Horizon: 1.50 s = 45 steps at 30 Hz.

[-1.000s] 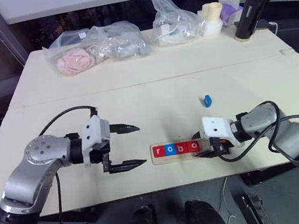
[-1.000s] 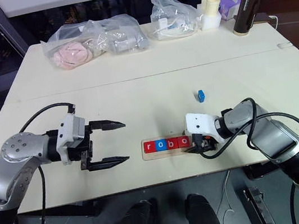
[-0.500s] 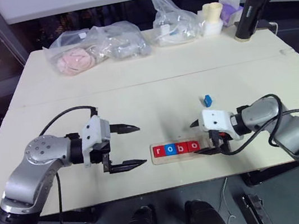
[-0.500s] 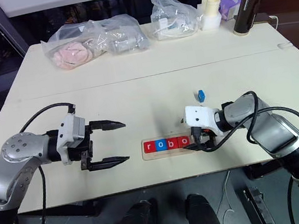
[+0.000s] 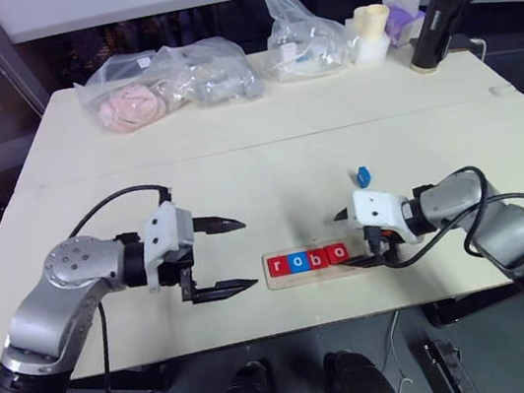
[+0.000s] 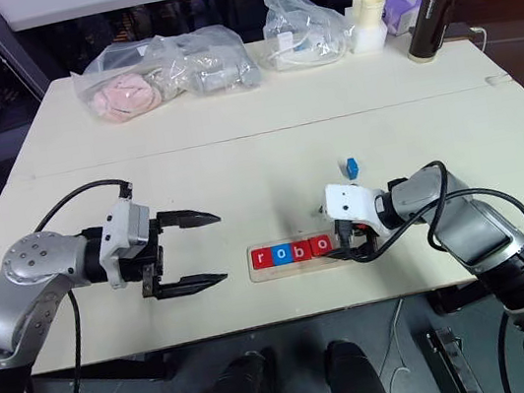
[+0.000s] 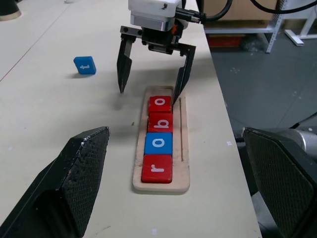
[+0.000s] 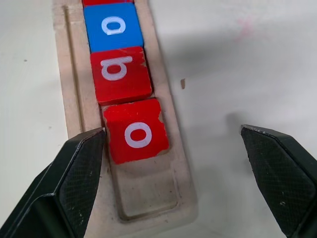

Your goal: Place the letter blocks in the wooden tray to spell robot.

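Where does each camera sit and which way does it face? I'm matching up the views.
Head stereo pair: looks forward and down over the table; both arms show.
Left wrist: along the open left gripper at the wooden tray, the open right gripper, the blue t block.
Right wrist: down between the right gripper's fingers at the tray's empty end.
Shared: the red o block.

table [image 5: 264, 146]: pale cream, seam across middle | far edge: clear plastic bags [image 5: 169, 80], black bottle [image 5: 436, 21] | behind: dark glass, white wall | floor [image 7: 257, 74]: grey
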Each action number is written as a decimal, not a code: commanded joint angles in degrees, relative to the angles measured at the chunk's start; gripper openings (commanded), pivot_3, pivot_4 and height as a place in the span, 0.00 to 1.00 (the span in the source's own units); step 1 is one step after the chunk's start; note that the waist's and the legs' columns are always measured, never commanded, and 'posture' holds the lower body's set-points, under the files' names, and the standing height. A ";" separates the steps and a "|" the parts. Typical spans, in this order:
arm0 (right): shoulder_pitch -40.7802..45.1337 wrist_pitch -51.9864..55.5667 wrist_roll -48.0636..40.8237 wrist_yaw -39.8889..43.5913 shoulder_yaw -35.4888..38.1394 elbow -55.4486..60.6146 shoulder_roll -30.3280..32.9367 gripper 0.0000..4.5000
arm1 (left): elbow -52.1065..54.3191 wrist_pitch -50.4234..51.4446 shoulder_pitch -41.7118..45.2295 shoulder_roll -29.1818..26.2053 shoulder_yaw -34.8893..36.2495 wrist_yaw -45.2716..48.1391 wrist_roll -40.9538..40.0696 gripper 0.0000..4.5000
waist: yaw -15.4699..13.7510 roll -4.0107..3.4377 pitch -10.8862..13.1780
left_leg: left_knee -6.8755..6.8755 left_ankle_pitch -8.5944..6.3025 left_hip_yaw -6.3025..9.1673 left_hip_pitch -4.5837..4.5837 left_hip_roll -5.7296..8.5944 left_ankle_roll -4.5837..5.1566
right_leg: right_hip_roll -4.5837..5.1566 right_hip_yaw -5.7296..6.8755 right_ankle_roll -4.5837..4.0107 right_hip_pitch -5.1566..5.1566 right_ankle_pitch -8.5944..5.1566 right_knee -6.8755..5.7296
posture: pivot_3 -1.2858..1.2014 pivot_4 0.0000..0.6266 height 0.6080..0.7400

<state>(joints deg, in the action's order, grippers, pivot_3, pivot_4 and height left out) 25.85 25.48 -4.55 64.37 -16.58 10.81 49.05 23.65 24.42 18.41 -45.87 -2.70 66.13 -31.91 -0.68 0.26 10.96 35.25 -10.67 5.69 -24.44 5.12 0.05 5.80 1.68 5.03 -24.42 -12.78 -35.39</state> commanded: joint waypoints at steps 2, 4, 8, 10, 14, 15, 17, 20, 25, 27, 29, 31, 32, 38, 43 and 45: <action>2.20 0.54 -0.70 0.53 1.83 1.30 0.08 0.99 | 1.81 -0.22 0.72 0.07 0.51 -0.22 -0.35 1.00 | 0.00 0.00 0.00 | 0.00 0.00 0.00 0.00 0.00 0.00 | 0.00 0.00 0.00 0.00 0.00 0.00 | 0.52 0.24 0.98; 3.24 4.28 -4.33 1.99 4.39 3.16 0.66 0.99 | 1.86 -0.23 0.67 0.02 0.52 -0.25 -0.32 1.00 | -0.01 0.00 0.00 | 0.01 0.00 0.00 0.00 0.00 0.00 | -0.03 0.00 0.00 0.00 0.00 -0.01 | 0.52 0.24 0.98; 5.24 8.91 -7.72 0.89 8.09 3.65 0.10 0.99 | 1.83 -0.20 0.77 0.14 0.51 -0.37 -0.38 1.00 | -0.03 0.00 0.00 | 0.01 0.00 0.00 0.00 0.00 0.00 | -0.05 0.00 0.00 0.00 0.00 -0.01 | 0.52 0.24 0.98; 6.11 10.25 -7.87 -1.52 9.28 2.76 -1.02 0.99 | 1.74 -0.29 0.81 0.22 0.47 -0.37 -0.36 1.00 | -0.02 0.00 0.00 | 0.01 0.00 0.00 0.00 0.00 0.00 | -0.01 -0.01 0.00 0.00 0.00 -0.02 | 0.52 0.24 0.98; 9.22 12.10 -0.78 -16.02 9.67 -4.19 -6.75 0.99 | 1.60 -0.45 1.06 0.53 0.22 -0.38 -0.16 1.00 | 0.11 0.04 -0.02 | 0.02 0.01 0.00 0.02 -0.01 -0.02 | -0.01 -0.03 -0.03 -0.01 0.02 -0.05 | 0.52 0.24 0.98; 9.58 12.44 0.85 -19.11 9.55 -5.62 -7.92 0.99 | 1.57 -0.46 1.11 0.60 0.19 -0.37 -0.11 1.00 | 0.06 0.03 -0.03 | 0.01 0.03 0.00 0.03 -0.01 -0.05 | -0.01 -0.03 -0.04 -0.01 0.03 -0.06 | 0.52 0.24 0.98; 9.78 13.42 3.40 -25.04 9.80 -7.96 -10.47 0.99 | 1.50 -0.54 1.20 0.70 0.13 -0.27 -0.01 1.00 | -0.02 0.03 -0.03 | 0.00 0.04 0.00 0.02 0.00 -0.06 | -0.02 -0.04 -0.06 -0.03 0.04 -0.08 | 0.52 0.24 0.98; 9.22 11.23 7.91 -32.49 9.45 -12.20 -12.44 0.99 | 1.21 -0.74 1.43 0.87 -0.07 -0.11 0.17 1.00 | -0.03 0.03 -0.03 | 0.00 0.05 -0.01 0.01 0.01 -0.07 | -0.11 -0.05 -0.06 -0.04 0.04 -0.08 | 0.52 0.24 0.98; 11.34 8.40 10.25 -39.86 11.93 -20.38 -13.81 0.99 | 0.96 -0.81 1.81 1.07 -0.38 0.11 0.34 1.00 | 0.08 0.03 -0.03 | 0.00 0.06 -0.11 0.03 0.02 -0.06 | -0.14 -0.11 -0.06 -0.04 0.04 -0.10 | 0.52 0.24 0.98; 11.90 7.70 10.45 -40.61 12.28 -22.61 -13.57 0.99 | 0.93 -0.79 1.91 1.12 -0.41 0.16 0.34 1.00 | 0.13 0.03 -0.03 | 0.00 0.06 -0.15 0.06 0.00 -0.06 | -0.16 -0.15 -0.06 -0.04 0.05 -0.14 | 0.52 0.24 0.98; 12.05 7.02 10.52 -40.42 12.45 -23.89 -13.13 0.99 | 0.87 -0.82 1.97 1.13 -0.46 0.20 0.37 1.00 | 0.30 0.03 -0.03 | 0.00 0.06 -0.18 0.07 -0.02 -0.06 | -0.18 -0.17 -0.06 -0.05 0.05 -0.16 | 0.52 0.24 0.98; 12.15 6.51 10.46 -40.14 13.07 -24.48 -12.54 0.99 | 0.82 -0.85 2.03 1.17 -0.51 0.20 0.41 1.00 | 0.42 0.03 -0.03 | 0.00 0.06 -0.20 0.09 -0.03 -0.06 | -0.20 -0.19 -0.04 -0.05 0.06 -0.17 | 0.52 0.24 0.98; 12.20 6.73 10.15 -40.02 13.64 -24.50 -12.35 0.99 | 0.88 -0.85 1.98 1.18 -0.50 0.17 0.40 1.00 | 0.48 0.03 -0.03 | -0.01 0.06 -0.21 0.09 -0.03 -0.05 | -0.20 -0.19 0.01 -0.05 0.09 -0.17 | 0.52 0.24 0.98; 12.28 12.98 6.24 -39.82 18.64 -21.04 -13.94 0.99 | 1.14 -0.80 1.54 1.50 -0.62 -0.29 0.49 1.00 | 0.48 0.03 -0.03 | 0.00 0.06 -0.29 0.10 -0.04 -0.05 | -0.20 -0.26 0.08 -0.05 0.13 -0.18 | 0.52 0.24 0.98; 11.91 23.80 1.33 -44.16 24.34 -14.50 -20.66 0.99 | 1.25 -0.74 1.44 1.69 -0.62 -0.50 0.57 1.00 | 0.94 0.03 -0.03 | -0.01 0.06 -0.32 0.16 -0.06 -0.05 | -0.21 -0.34 0.10 -0.06 0.14 -0.28 | 0.52 0.24 0.98; 11.22 26.39 0.85 -46.51 25.55 -12.43 -23.20 0.99 | 1.33 -0.63 1.49 1.79 -0.66 -0.60 0.55 1.00 | 1.27 0.03 -0.03 | -0.01 0.06 -0.33 0.18 -0.06 -0.05 | -0.21 -0.37 0.10 -0.08 0.14 -0.37 | 0.52 0.24 0.98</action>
<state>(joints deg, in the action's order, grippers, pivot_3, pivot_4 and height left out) 36.54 50.41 -2.84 19.58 6.87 -4.99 26.11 23.67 24.35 19.60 -44.25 -3.64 65.80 -31.34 0.60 0.28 10.93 35.25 -10.61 5.35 -24.24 5.06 0.00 5.59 1.29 5.12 -24.51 -12.65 -35.81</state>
